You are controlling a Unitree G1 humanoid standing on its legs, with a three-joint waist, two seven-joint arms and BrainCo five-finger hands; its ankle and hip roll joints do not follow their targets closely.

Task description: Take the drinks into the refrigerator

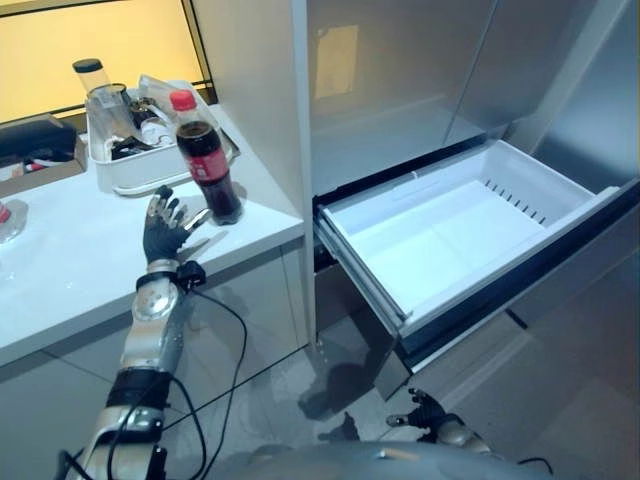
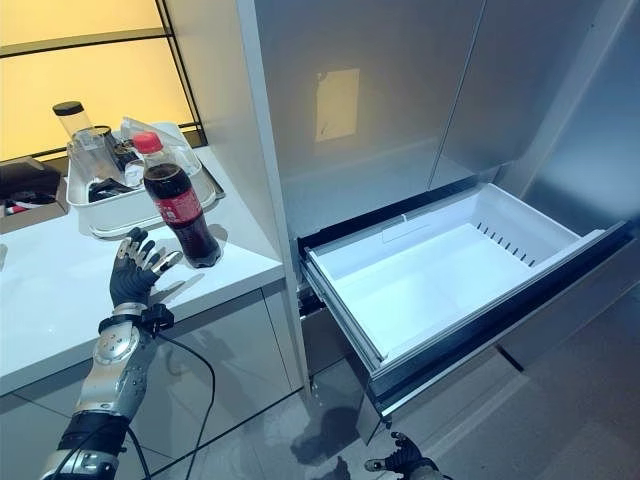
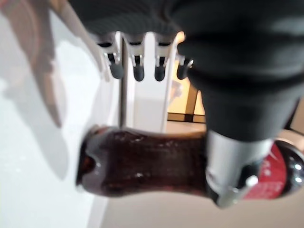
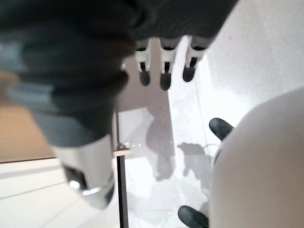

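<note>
Left hand (image 1: 165,228) hovers over the white countertop (image 1: 70,280) with its silver, dark-tipped fingers spread and relaxed, gripping nothing, just beside the dark cola bottle with the red cap and red label (image 1: 207,160). That bottle stands upright near the counter's front corner, in front of a white rectangular tray of kitchen clutter (image 1: 125,175). From the left wrist view I see the thumb (image 3: 237,175) lying across the bottle's side while the fingers (image 3: 137,71) stay straight, so I judge the grasp is being lined up, not made.

Right hand (image 1: 432,415) hangs low over the floor below the white plastic refrigerator drawer (image 1: 440,245), which stands pulled out and bare inside; its fingers look loosely open with nothing in them.

So I read this as the reach-and-grasp step on the first drink. Next I need to curl the left fingers round the bottle's lower body, get a firm hold before lifting, since it is tall and could tip, then carry it rightward past the cabinet edge to the drawer
</note>
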